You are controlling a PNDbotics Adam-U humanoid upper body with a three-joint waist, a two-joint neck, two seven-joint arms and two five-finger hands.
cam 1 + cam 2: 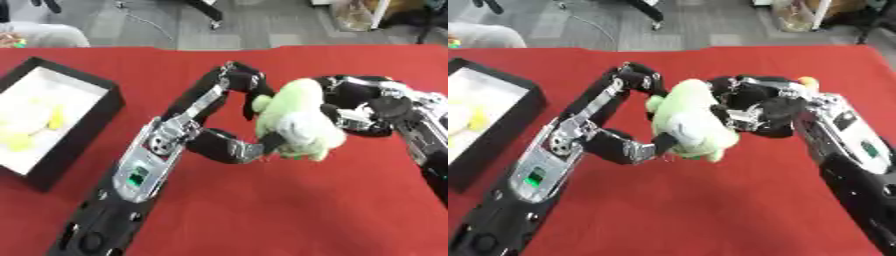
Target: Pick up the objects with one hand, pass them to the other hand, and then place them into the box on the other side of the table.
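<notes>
A pale green and white plush toy (296, 120) hangs between my two hands above the middle of the red table (262, 210). My left hand (229, 145) comes in from the lower left and curls round the toy's left and lower side, with fingers also over its top (249, 82). My right hand (754, 110) reaches in from the right, its fingers curled against the toy's right side. The black box (83, 130) with a white inside stands at the table's left edge, holding yellowish objects (26, 130).
Grey floor with cables and chair legs lies beyond the far table edge (219, 47). A pale shape (48, 35) shows at the far left corner. A small yellow-green bit (807, 80) peeks out behind my right wrist.
</notes>
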